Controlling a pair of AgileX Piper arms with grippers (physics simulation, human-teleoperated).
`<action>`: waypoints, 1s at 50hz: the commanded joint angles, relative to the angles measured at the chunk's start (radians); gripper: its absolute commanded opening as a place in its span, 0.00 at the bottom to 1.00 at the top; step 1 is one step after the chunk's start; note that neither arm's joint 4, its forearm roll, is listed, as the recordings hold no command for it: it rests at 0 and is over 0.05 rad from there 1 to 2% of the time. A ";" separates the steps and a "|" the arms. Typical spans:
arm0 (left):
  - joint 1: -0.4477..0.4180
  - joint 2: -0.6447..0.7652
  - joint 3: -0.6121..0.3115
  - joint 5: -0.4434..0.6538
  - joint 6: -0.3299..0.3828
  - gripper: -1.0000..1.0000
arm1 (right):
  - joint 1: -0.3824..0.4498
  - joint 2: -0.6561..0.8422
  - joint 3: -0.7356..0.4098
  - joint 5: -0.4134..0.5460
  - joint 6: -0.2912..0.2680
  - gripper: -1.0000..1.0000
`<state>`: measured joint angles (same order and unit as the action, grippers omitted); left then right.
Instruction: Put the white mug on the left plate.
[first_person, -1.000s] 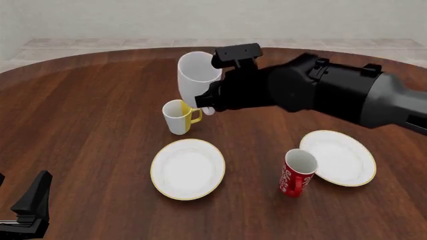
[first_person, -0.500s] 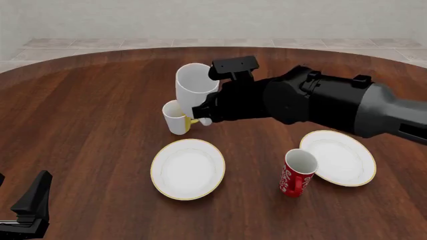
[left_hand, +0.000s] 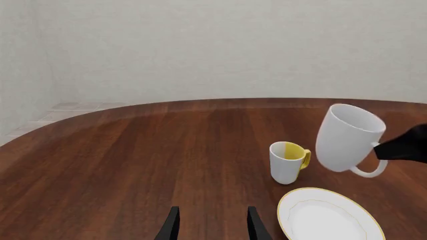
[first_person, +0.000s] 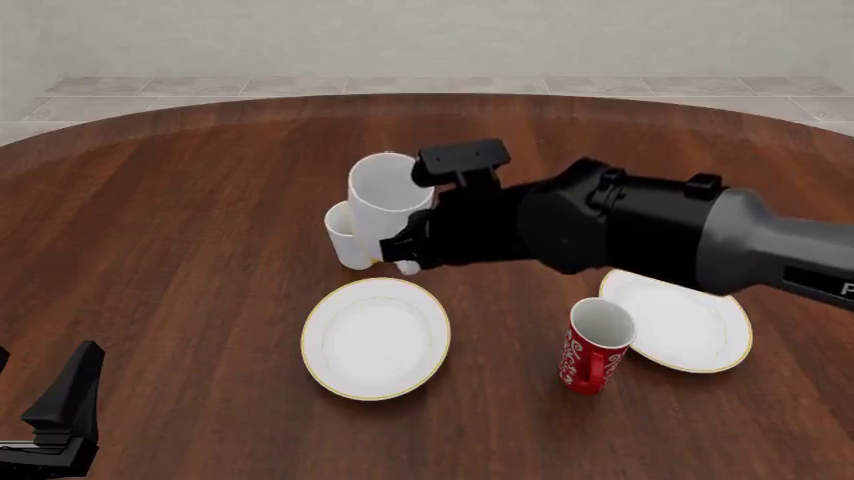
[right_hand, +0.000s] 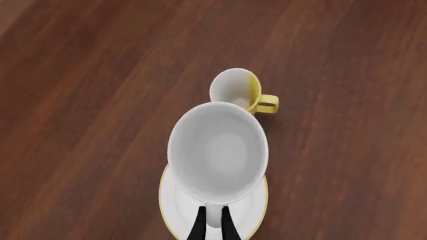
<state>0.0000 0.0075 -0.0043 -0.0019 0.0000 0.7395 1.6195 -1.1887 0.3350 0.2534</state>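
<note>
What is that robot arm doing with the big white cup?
The right end effector is holding the white mug by its handle, up in the air. The mug hangs near the small white-and-yellow mug, not yet on the left plate. The left end effector waits open, away from everything.

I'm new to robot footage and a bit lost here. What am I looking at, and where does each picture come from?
These are simulator renders of two robot arms at a round wooden table. One picture looks down from a fixed camera behind the arms; the other two come from cameras mounted just behind each gripper. The right gripper holds the white mug by its handle, lifted off the table. The left gripper waits open, holding nothing. On the table stand a white-and-yellow mug, a red mug, the left plate and a second plate.
</note>
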 joint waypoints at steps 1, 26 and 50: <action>0.000 0.000 0.000 0.000 0.000 1.00 | 0.005 -0.005 0.022 -0.008 0.020 0.00; 0.000 0.000 0.000 0.000 0.000 1.00 | 0.023 0.015 0.049 -0.033 0.038 0.00; 0.000 0.000 0.000 0.000 0.000 1.00 | 0.035 0.033 0.094 -0.074 0.076 0.00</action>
<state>0.0000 0.0075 -0.0043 -0.0019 0.0000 0.7687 1.6481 -1.1130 0.2798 0.3065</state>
